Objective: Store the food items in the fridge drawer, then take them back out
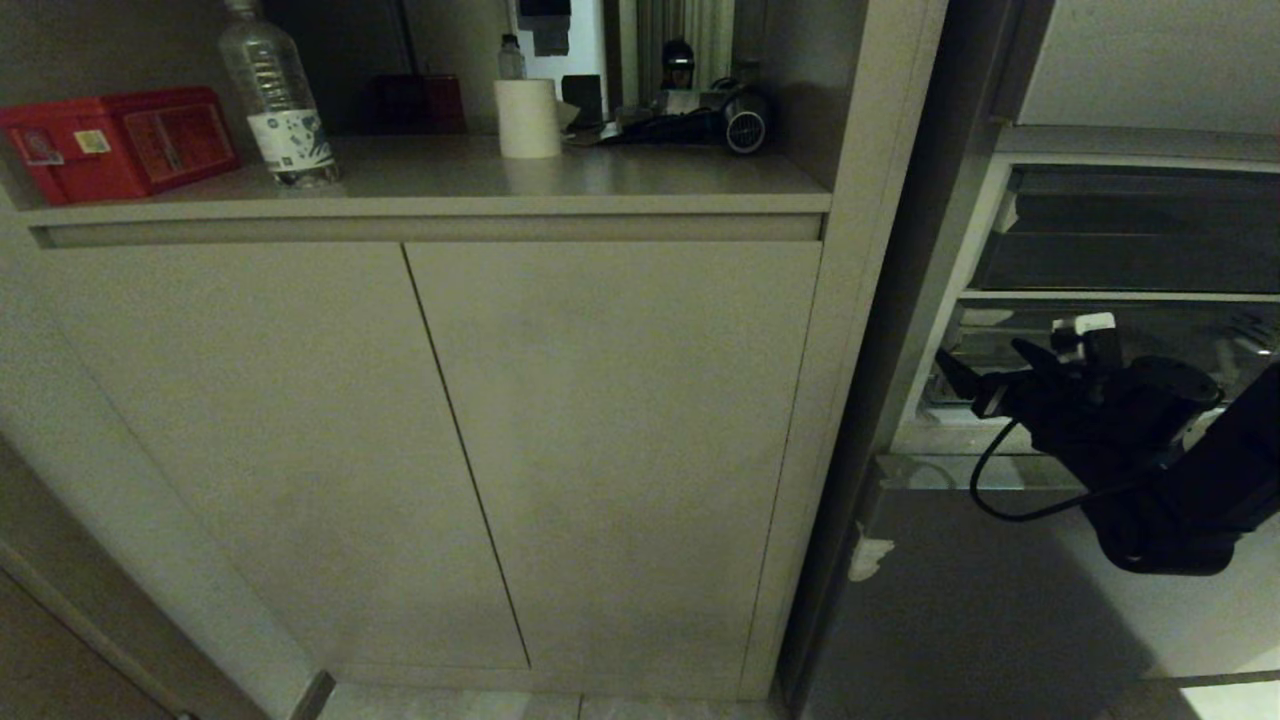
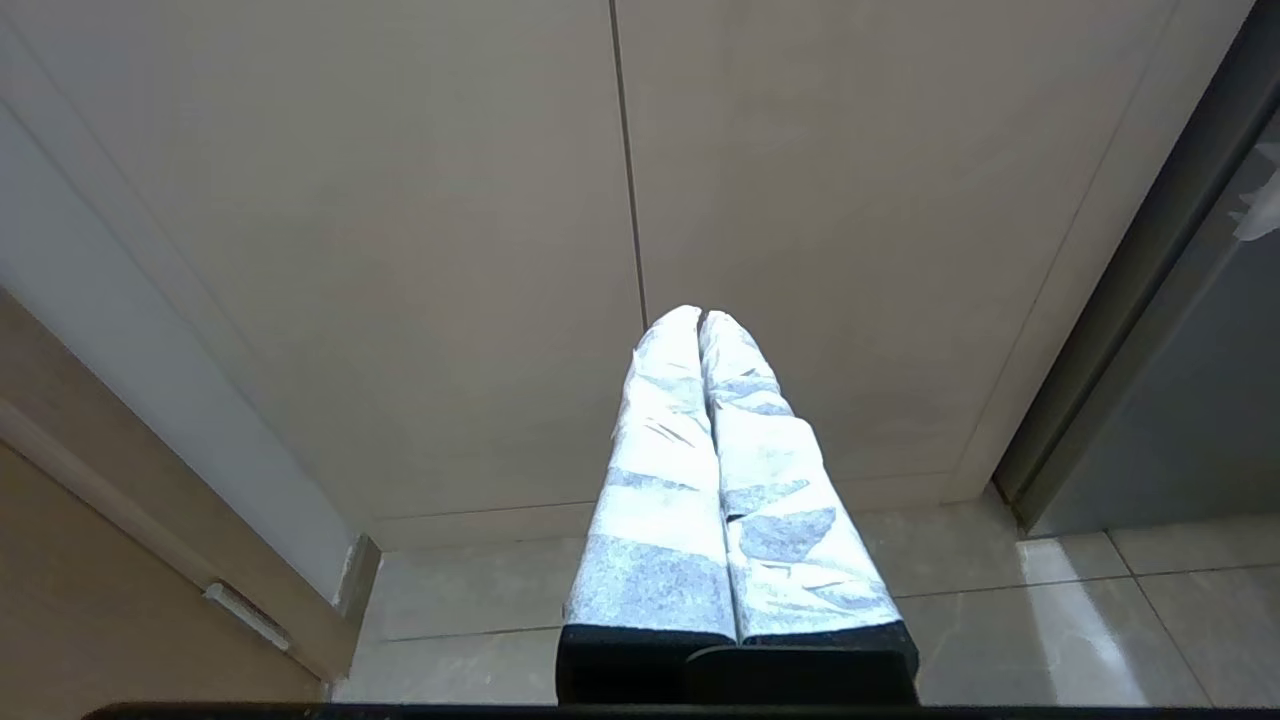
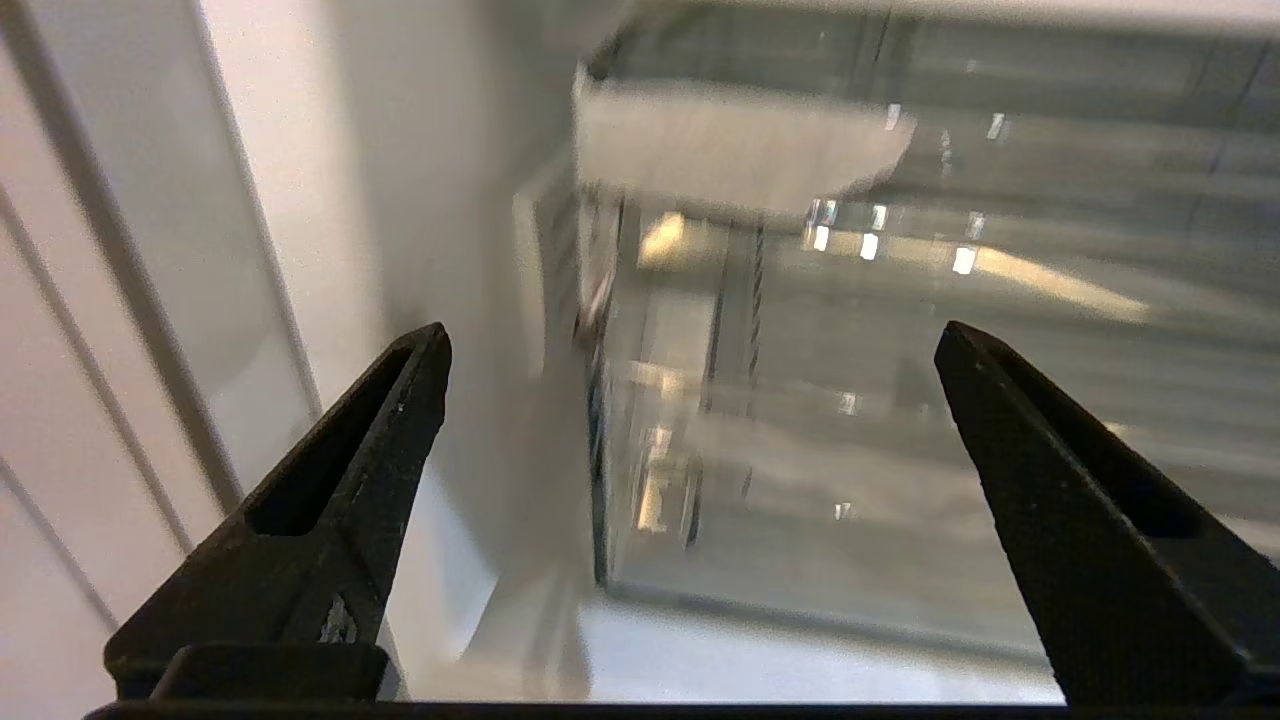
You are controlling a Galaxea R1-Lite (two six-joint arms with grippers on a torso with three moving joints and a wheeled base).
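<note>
Far left on the counter shelf (image 1: 600, 185): red box (image 1: 118, 142), lying flat, reaching close to the front edge. Just beside it to the right: clear water bottle (image 1: 278, 95), upright, near the shelf's front edge. Further right: white paper roll (image 1: 528, 117), upright, with a smaller bottle (image 1: 511, 58) behind it and a dark jumble of items (image 1: 690, 120) toward the shelf's right end, too dim to identify. Below the shelf: two closed cabinet doors (image 1: 620, 450), plain and pale, meeting at a slanted seam. Left gripper (image 2: 700, 318): seen only from its own wrist camera, fingers wrapped in pale tape and pressed together, nothing between them, pointed at the cabinet doors above a tiled floor (image 2: 1000, 600). Right of the cabinet: open fridge (image 1: 1010, 150), with a dark smoky drawer (image 1: 1130, 250) above and the clear fridge drawer (image 1: 1000, 335) below it, pushed in behind the lower ledge. Scrap of white tape (image 1: 868, 558) on the fridge's lower front. Right gripper (image 1: 985, 362): level, held in front of the clear drawer's left end, fingers (image 3: 360, 470) spread wide and gripping nothing. Contact with the drawer front not determinable. Food items not visible in any view; location not determinable.
</note>
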